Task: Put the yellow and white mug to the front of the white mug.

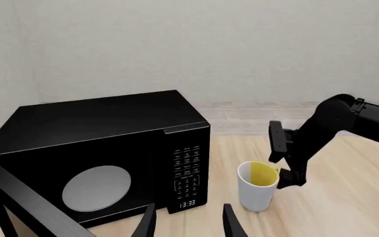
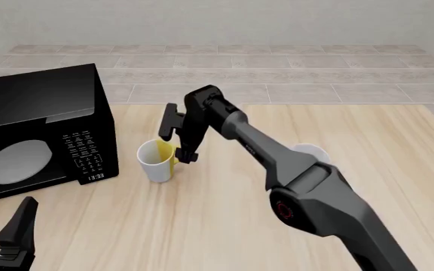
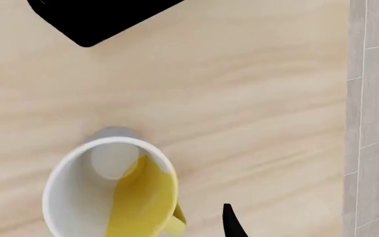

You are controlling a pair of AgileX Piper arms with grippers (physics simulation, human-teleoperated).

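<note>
The yellow and white mug (image 2: 156,162) stands upright on the wooden table (image 2: 225,226), just right of the microwave. It also shows in the left wrist view (image 1: 256,187). From above, the yellow and white mug (image 3: 110,192) shows its yellow handle. My right gripper (image 2: 182,153) hangs over that handle on the mug's right side. One black finger (image 3: 229,223) sits just beside the handle at open width, and the other finger is hidden. The white mug (image 2: 313,151) stands further right, mostly hidden behind my right arm. My left gripper (image 1: 188,222) is open and holds nothing.
A black microwave (image 2: 36,130) fills the table's left side, with its door edge close to my left gripper (image 2: 15,237). My right arm (image 2: 277,164) stretches diagonally across the middle of the table. A tiled floor lies beyond the table's far edge.
</note>
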